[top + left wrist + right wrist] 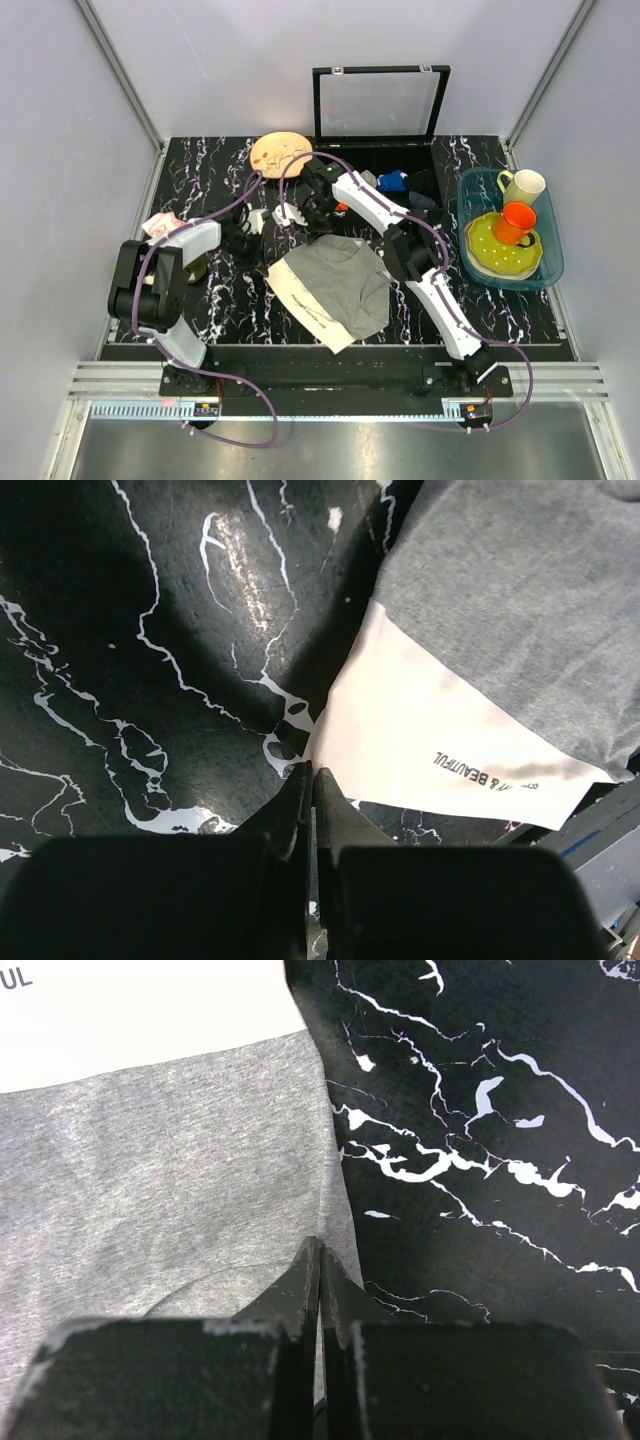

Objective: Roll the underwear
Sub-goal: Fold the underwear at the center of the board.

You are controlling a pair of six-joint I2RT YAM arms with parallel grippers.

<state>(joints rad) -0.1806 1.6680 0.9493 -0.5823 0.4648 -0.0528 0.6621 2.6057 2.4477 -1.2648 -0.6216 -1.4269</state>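
The underwear (340, 285) lies spread flat on the black marble table (210, 180), grey with a cream waistband (420, 730) that carries printed lettering. My left gripper (258, 255) (312, 772) is shut with its tips right on the waistband's left corner, and the cloth runs into them. My right gripper (323, 232) (320, 1244) is shut on the grey cloth (150, 1180) at its hemmed far edge, with the fabric drawn up into the tips. Both arms reach in from either side of the garment.
A blue tub (553, 262) holding cups and plates stands at the right. A black-framed case (380, 72) sits at the back with dark and blue cloths (400, 182) before it. A round wooden plate (280, 155) lies back left, and a pink-and-white cloth (160, 225) at the left edge.
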